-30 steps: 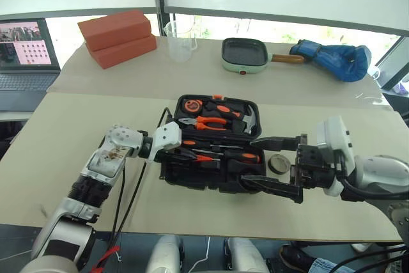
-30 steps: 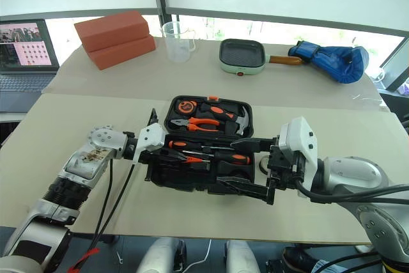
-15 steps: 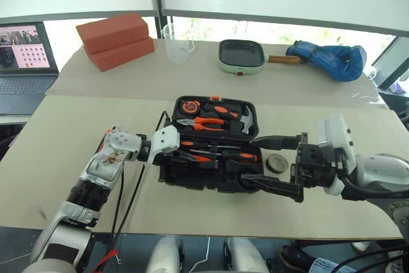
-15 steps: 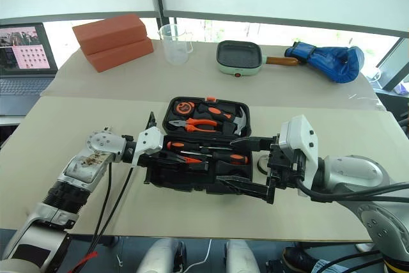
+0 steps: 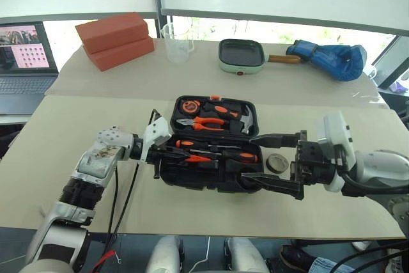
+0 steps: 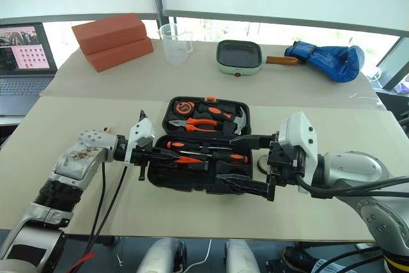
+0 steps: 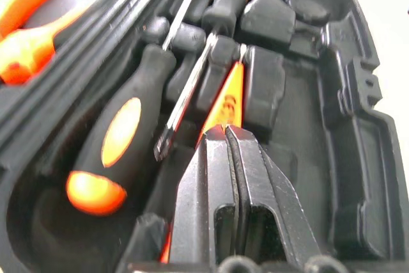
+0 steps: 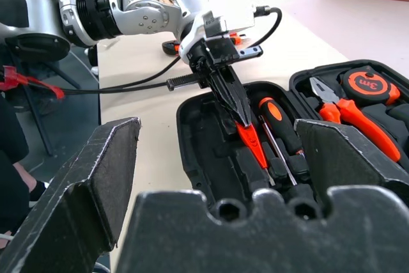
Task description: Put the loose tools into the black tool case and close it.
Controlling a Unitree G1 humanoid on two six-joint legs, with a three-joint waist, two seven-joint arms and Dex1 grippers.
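Pinching a slim orange tool (image 8: 250, 143), left claw (image 7: 225, 133) reaches into the black tool case (image 5: 211, 177); right claw (image 5: 271, 162) spread.

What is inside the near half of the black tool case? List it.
In the black tool case: two screwdrivers and a slim orange tool, pinched by the shut left pincer. Whatever lies beneath the tools stays hidden.

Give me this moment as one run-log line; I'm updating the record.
left gripper: shut on slim orange tool | right gripper: open | tool case: open
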